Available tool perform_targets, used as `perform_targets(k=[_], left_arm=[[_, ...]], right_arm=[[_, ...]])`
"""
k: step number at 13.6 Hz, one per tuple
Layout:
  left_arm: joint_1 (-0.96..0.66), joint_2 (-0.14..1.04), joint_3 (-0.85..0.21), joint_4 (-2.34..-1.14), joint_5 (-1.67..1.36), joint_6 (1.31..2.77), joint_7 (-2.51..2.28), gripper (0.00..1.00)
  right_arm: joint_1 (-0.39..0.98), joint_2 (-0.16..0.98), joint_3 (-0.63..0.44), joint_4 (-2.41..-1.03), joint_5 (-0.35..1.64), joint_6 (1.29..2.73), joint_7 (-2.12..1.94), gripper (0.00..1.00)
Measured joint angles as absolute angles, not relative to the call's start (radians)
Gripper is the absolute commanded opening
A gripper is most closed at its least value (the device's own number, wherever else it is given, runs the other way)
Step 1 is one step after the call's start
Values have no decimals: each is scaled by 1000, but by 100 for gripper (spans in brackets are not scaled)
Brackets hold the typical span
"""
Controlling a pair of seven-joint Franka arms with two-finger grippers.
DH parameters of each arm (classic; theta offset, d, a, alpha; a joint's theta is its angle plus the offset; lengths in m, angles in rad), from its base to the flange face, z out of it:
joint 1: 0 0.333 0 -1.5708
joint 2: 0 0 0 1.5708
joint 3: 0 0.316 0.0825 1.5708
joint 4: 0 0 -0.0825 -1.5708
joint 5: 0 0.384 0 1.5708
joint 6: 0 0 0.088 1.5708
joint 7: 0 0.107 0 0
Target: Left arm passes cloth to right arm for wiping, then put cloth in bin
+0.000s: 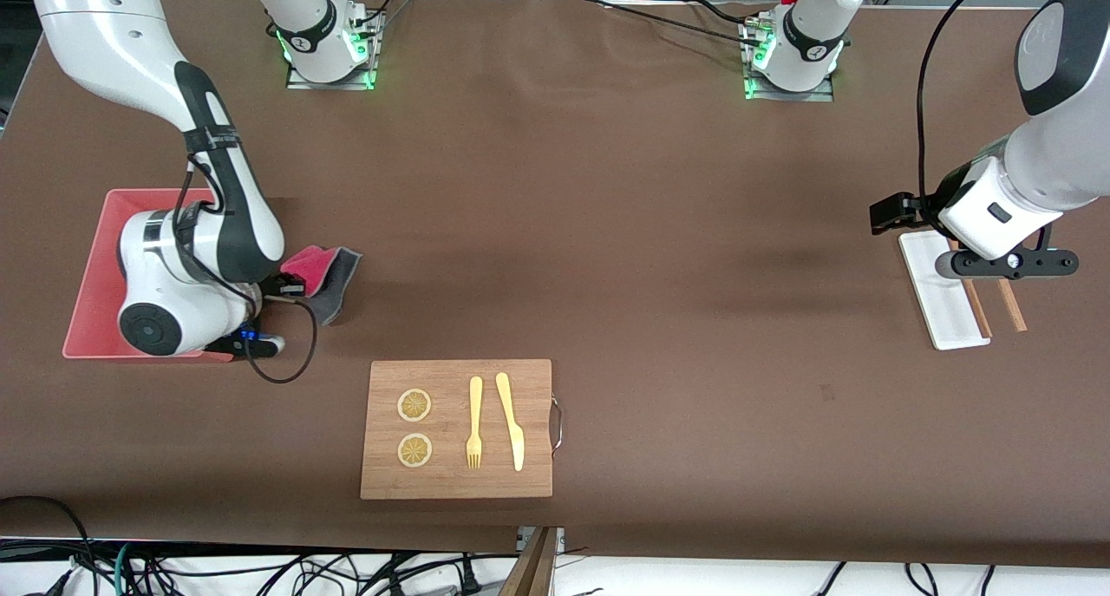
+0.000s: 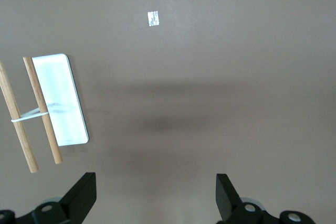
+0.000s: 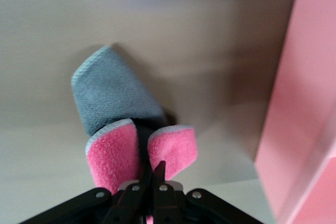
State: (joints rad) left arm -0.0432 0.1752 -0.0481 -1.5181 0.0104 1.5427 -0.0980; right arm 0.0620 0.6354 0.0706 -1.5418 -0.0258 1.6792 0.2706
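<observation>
- the right gripper (image 3: 152,182) has its jaws clenched on the cloth (image 1: 319,271), pinching a pink fold at the edge while the grey face hangs out toward the middle of the worktop (image 1: 607,232).
- the left gripper (image 2: 155,195) has its jaws released and spread wide, holding nothing; it hangs over the small white tray (image 1: 941,297) and the two wooden sticks (image 1: 1010,305) at the left arm's end of the worktop, and that arm is moving slowly.
- the cloth sits just beside the bin (image 1: 91,275), at the right arm's end; whether its trailing grey part touches the worktop i cannot tell.
- judging by this, the wiping looks still to come and the step in hand is carrying the cloth out over the worktop.
- to do it well, lift enough that the hanging grey part clears the bin's upright wall, which shows close beside the cloth in the right wrist view.
- keep the jaws shut and carry the cloth out over the worktop, so the cloth does not drape over the rim.
- a cutting board (image 1: 457,428) with a fork (image 1: 474,422), a knife (image 1: 512,421) and two lemon slices (image 1: 414,405) lies nearer to the front camera, well apart from this path.
</observation>
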Motion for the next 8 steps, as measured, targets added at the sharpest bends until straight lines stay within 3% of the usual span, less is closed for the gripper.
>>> perform_targets(k=[8], left_arm=[[13,99,-57,-1625,10,1656,-15,100]], right_arm=[[105,697,284,-1544,-26,1831,724,0]])
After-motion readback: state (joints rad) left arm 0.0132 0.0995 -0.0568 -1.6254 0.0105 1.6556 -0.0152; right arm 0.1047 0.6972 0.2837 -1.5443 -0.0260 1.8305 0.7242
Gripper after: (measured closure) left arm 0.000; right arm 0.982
